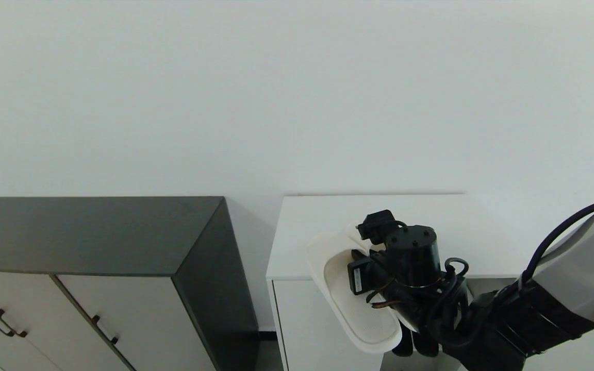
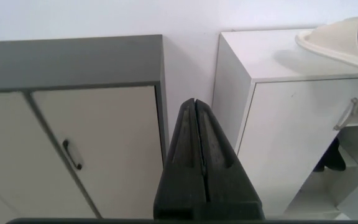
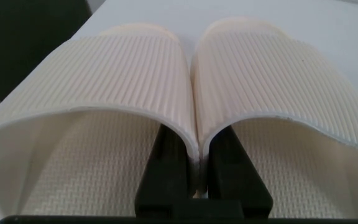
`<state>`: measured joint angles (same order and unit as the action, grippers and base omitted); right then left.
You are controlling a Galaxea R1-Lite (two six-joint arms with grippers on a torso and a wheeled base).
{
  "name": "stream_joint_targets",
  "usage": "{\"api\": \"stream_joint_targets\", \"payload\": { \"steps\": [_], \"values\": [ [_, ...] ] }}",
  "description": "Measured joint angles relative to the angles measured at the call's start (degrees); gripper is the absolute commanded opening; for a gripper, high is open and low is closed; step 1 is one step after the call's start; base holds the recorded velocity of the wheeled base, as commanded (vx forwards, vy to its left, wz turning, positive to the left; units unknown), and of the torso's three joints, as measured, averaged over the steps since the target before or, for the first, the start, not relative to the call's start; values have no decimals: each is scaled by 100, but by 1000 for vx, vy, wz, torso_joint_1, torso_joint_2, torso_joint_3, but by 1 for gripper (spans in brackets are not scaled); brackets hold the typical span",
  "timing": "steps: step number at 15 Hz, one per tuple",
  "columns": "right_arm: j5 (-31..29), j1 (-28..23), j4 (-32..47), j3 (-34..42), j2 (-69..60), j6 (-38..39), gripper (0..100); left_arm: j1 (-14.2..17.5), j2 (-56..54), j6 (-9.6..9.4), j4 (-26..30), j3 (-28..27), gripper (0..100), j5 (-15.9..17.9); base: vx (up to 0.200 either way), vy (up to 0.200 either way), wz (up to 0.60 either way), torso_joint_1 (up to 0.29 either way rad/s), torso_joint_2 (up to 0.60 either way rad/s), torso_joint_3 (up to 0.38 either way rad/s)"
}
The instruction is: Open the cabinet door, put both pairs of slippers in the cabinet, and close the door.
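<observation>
Cream slippers [image 3: 129, 81] over white cabinet [image 1: 328, 216]; perhaps shoes [image 2: 335, 158] inside

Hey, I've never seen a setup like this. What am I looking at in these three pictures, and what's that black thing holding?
It is a two-armed robot. The wide picture comes from a camera on its head; the other two from its wrists, looking along each end effector, its pincer. The right end effector is shut on a pair of cream slippers, one finger inside each, at the front edge of a white cabinet. The left end effector is shut and empty, facing the gap between that cabinet and a dark-topped cabinet.
</observation>
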<state>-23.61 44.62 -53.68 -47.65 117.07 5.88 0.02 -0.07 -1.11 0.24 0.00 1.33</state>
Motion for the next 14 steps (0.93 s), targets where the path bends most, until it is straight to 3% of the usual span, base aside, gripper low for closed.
{"api": "stream_joint_targets", "payload": {
  "steps": [7, 14],
  "values": [
    [-93, 55, -29, 48, 0, 2, 0, 5, 0, 7, 0, 0, 0, 0, -200, 0, 0, 2, 3, -1],
    [-110, 124, -35, 55, 7, 9, 0, 7, 0, 7, 2, 0, 0, 0, 0, 0, 0, 0, 0, 0]
  ]
}}
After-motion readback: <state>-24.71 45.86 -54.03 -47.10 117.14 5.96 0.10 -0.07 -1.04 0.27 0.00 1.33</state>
